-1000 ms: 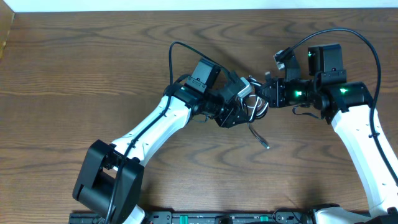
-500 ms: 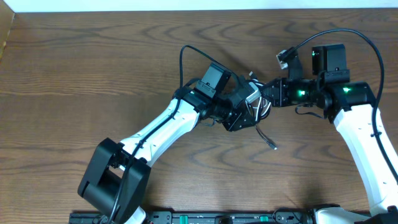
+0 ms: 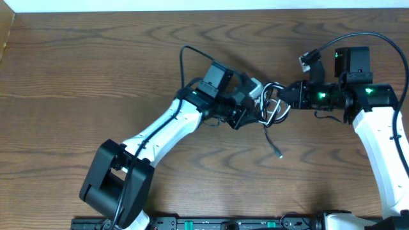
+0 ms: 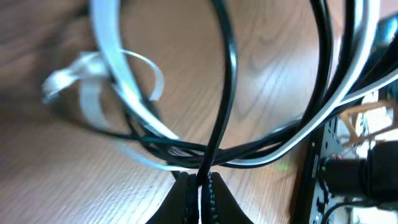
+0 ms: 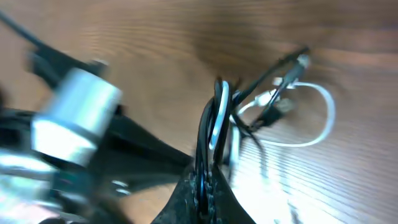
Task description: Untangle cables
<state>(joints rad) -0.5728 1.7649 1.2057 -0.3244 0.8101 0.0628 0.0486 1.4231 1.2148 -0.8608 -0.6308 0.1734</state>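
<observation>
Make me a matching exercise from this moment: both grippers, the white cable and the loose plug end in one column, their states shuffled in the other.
Things
1. left gripper
2. right gripper
3. white cable
4. loose plug end

States
A. free below the tangle in the overhead view, in neither gripper
B. shut on black and white strands together
C. loops out of the tangle
D. shut on the black cable alone

Pairs: 1-D, 2-B, 3-C, 4-A
</observation>
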